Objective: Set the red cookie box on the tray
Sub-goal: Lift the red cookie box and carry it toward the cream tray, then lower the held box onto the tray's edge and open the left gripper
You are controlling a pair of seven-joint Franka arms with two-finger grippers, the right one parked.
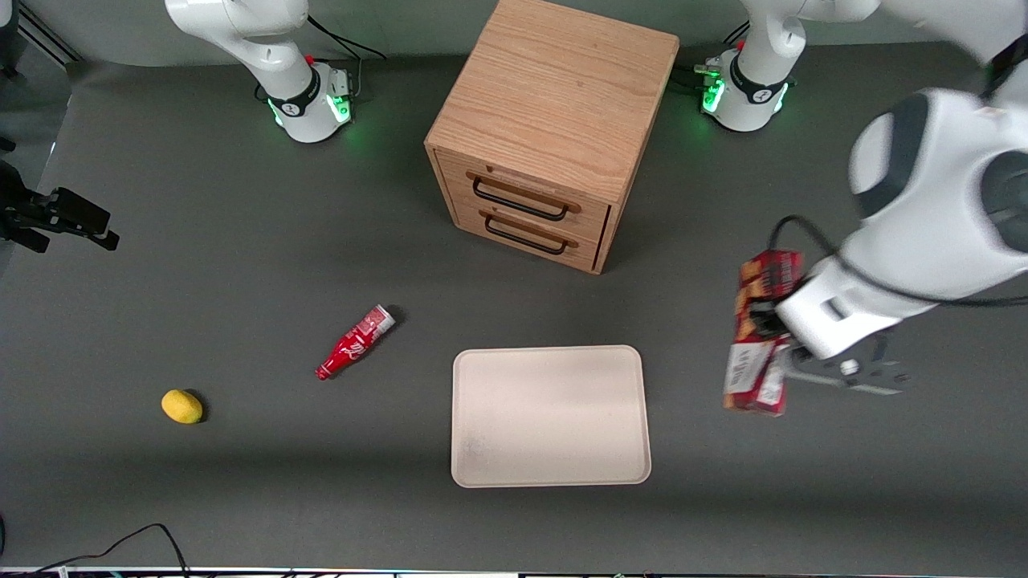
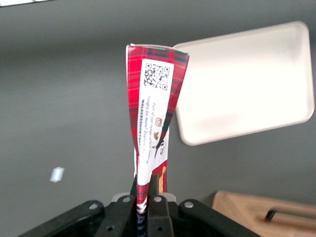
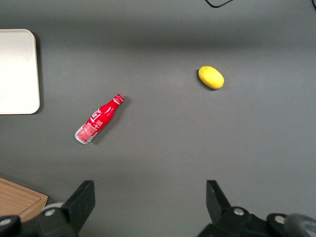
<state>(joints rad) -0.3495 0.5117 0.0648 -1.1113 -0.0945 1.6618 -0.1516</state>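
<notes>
My working arm is held high over its own end of the tabletop [image 1: 241, 498], pincer pointing almost straight down. My pincer [image 2: 146, 200] squeezes the red cookie box [image 1: 759, 333] tight near its middle, and the thin box sticks straight out from the fingers [image 2: 157, 207]. It looks lifted off the tabletop. The tray [image 1: 551, 416] lies flat near the pincer, toward the parked arm's end, and the box is not over it yet. The wooden drawer cabinet [image 1: 554, 128] stands farther from the front camera than my pincer.
</notes>
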